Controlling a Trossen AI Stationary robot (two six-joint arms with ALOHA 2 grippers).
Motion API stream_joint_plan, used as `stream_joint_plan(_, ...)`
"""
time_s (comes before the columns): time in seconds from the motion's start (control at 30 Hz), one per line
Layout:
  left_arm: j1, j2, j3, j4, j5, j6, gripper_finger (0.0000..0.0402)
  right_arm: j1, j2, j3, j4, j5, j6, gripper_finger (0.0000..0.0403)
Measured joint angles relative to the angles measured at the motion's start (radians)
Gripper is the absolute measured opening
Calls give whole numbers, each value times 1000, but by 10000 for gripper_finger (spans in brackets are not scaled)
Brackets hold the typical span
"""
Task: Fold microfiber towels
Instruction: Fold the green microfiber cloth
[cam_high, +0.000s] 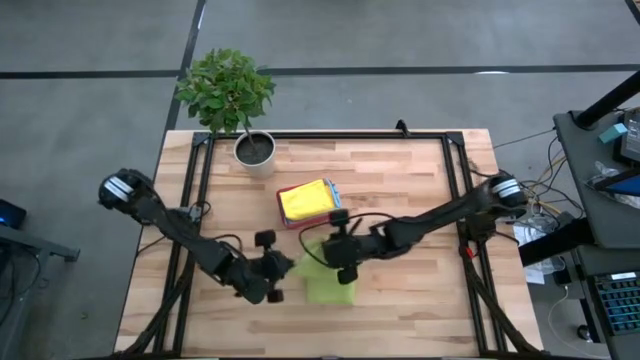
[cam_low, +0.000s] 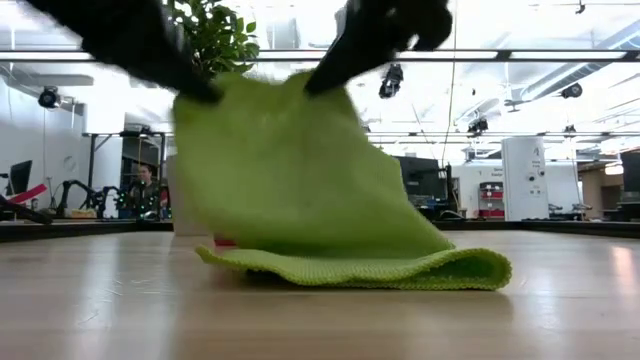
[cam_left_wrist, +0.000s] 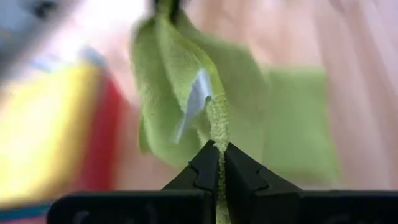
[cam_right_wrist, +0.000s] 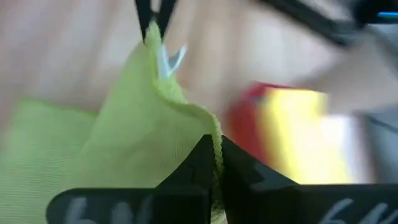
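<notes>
A lime green towel (cam_low: 300, 180) is held up by its top edge between both grippers, and its lower part (cam_low: 400, 268) lies on the table in a fold. My left gripper (cam_high: 290, 264) is shut on one upper corner and my right gripper (cam_high: 328, 252) on the other; they stand close together over the table's middle. A yellow towel (cam_high: 303, 199) lies in the pink tray (cam_high: 290, 191) just beyond them. A light blue towel shows under the yellow one. My left gripper pinches the towel's hemmed edge at an upper corner (cam_left_wrist: 217, 127) between its two fingers, near a white label (cam_left_wrist: 194, 99). The cloth hangs below the hold and its lower part rests on the table. My right gripper pinches the towel's hemmed edge at the other upper corner (cam_right_wrist: 215, 142) between its two fingers. The cloth sags between the two holds and drapes down onto the table.
A potted plant (cam_high: 254, 148) stands at the table's far left. A black frame (cam_high: 330, 135) runs along the far edge and both sides. Bare wood lies to the near left and at the right of the towel.
</notes>
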Motion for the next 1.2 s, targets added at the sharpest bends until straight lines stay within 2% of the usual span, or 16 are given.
stream_joint_plan(0.07,0,-19,5,16,-114,3,0,33,-42,-2,-45,133,26,9)
stream_joint_plan(0.13,0,-32,5,14,-169,0,0,69,-79,-4,-92,222,88,9)
stream_joint_plan(0.23,-1,-39,6,38,-172,-4,0,112,-106,-13,-125,232,206,9)
stream_joint_plan(0.33,-12,-27,2,43,-56,-4,0,155,-93,-43,-115,222,319,9)
stream_joint_plan(0.43,-20,-2,-12,56,126,-7,0,180,-41,-98,-37,157,408,9)
stream_joint_plan(0.5,-28,32,-24,94,238,-7,0,185,8,-139,80,67,443,9)
stream_joint_plan(0.63,-43,130,-28,217,423,11,0,168,110,-180,298,-214,509,19)
stream_joint_plan(0.7,-45,184,-27,278,485,11,0,153,141,-180,306,-311,554,32)
stream_joint_plan(0.77,-50,230,-20,316,526,1,0,140,155,-169,280,-353,589,49)
stream_joint_plan(0.93,-59,304,-1,326,553,-26,0,133,125,-147,188,-372,600,100)
stream_joint_plan(1.0,-58,318,5,334,558,-31,0,131,105,-134,136,-350,600,120)
stream_joint_plan(1.2,-58,309,4,347,543,-14,0,92,72,-111,94,-143,578,166)
